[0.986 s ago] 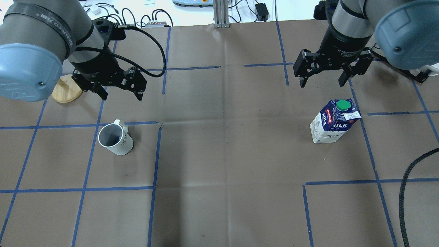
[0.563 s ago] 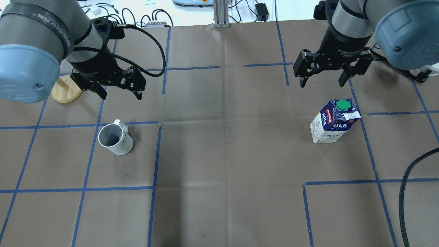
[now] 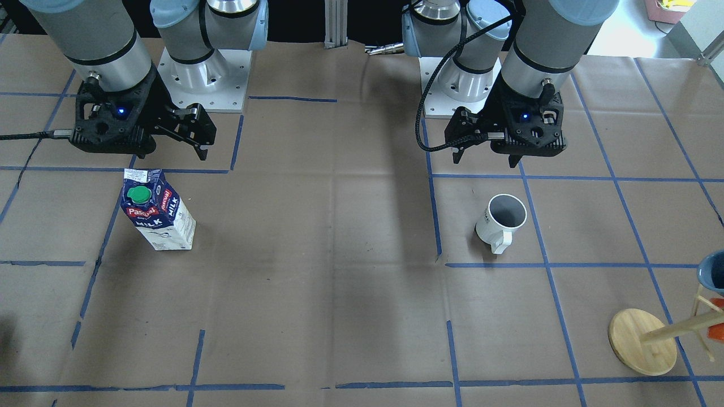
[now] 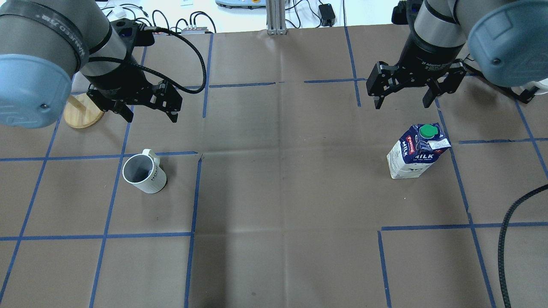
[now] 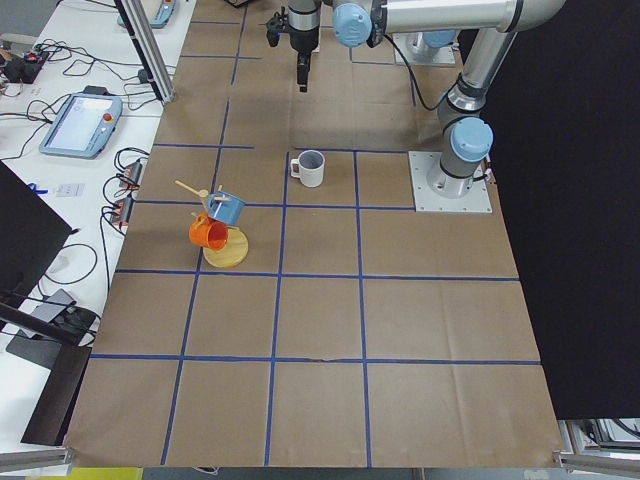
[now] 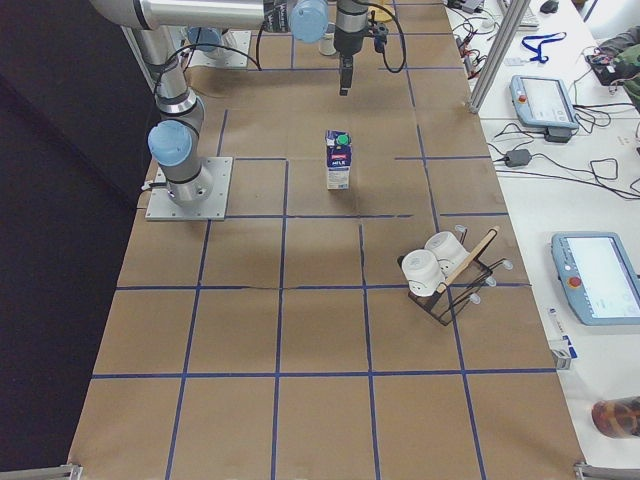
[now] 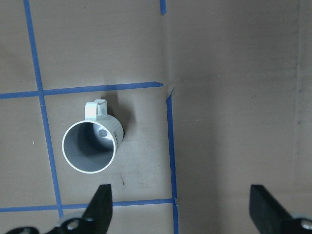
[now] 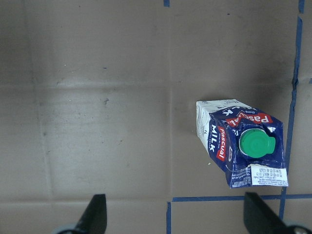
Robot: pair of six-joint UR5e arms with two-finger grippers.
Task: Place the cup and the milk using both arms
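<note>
**A:** Both arms hang over the table (image 4: 282, 179), nothing gripped. The left gripper (image 4: 151, 119) has its jaws wide apart, just far of the cup (image 4: 144, 173). The right gripper (image 4: 401, 105), jaws spread too, hangs far of the milk (image 4: 417, 149).

**B:** So it's the approach. What makes it clean?

**A:** I'd bring each gripper nearer until its target sits centred between the jaws, then drop straight. On the cup, stay off the handle (image 4: 150, 155), which points far. On the milk, take the flat sides below the gable, not the sloped top.

**B:** And the objects?

**A:** Cup upright on the left: white, grey inside, dark lettering. Milk upright on the right: blue and white, green cap (image 4: 426, 130), red band. They're well apart.
</note>
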